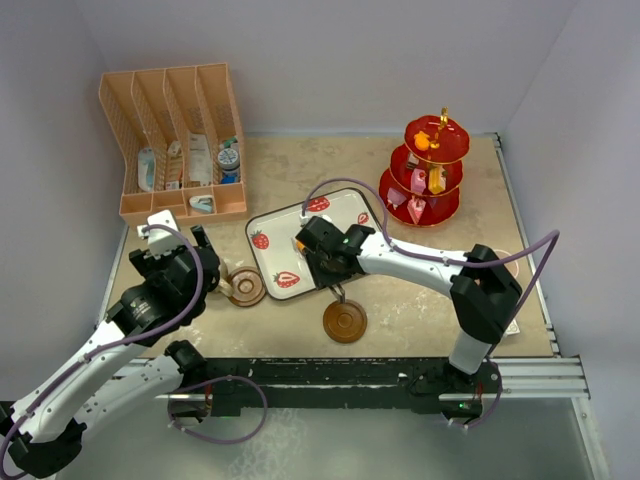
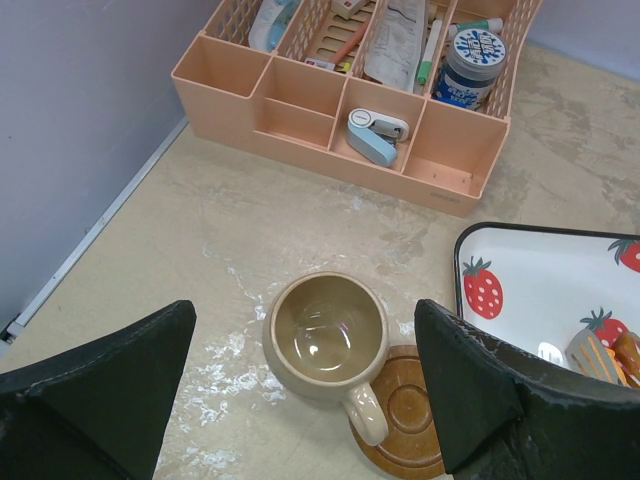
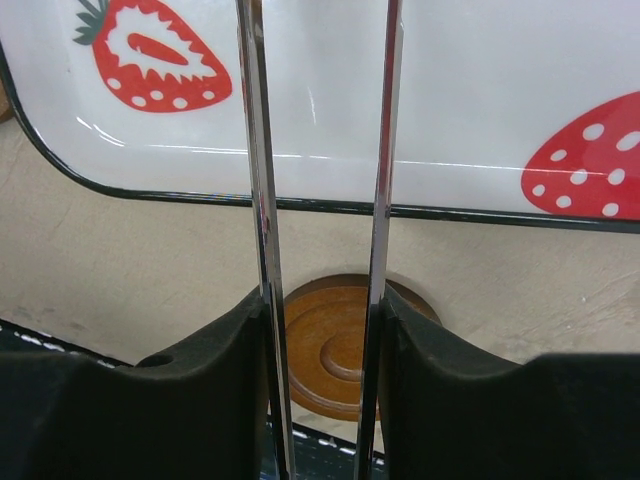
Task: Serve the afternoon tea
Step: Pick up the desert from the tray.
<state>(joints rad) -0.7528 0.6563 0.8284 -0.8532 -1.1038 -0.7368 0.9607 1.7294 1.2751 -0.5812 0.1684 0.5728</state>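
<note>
Lavender walls close round a beige worktop (image 2: 250, 220). Near the left arm stands the tan mug (image 2: 325, 335), upright and empty, its handle lying over the rim of a brown saucer (image 2: 400, 425) just beside it. The left end effector (image 2: 305, 312) hangs above, spread wide and holding nothing. The right end effector (image 3: 322, 320) is pinched on metal tongs (image 3: 258, 150) at the strawberry tray (image 3: 500, 80). The mug looks glazed, stiff and fairly heavy, probably slick and easy to chip. I would clasp its body across the width, clear of the handle.
</note>
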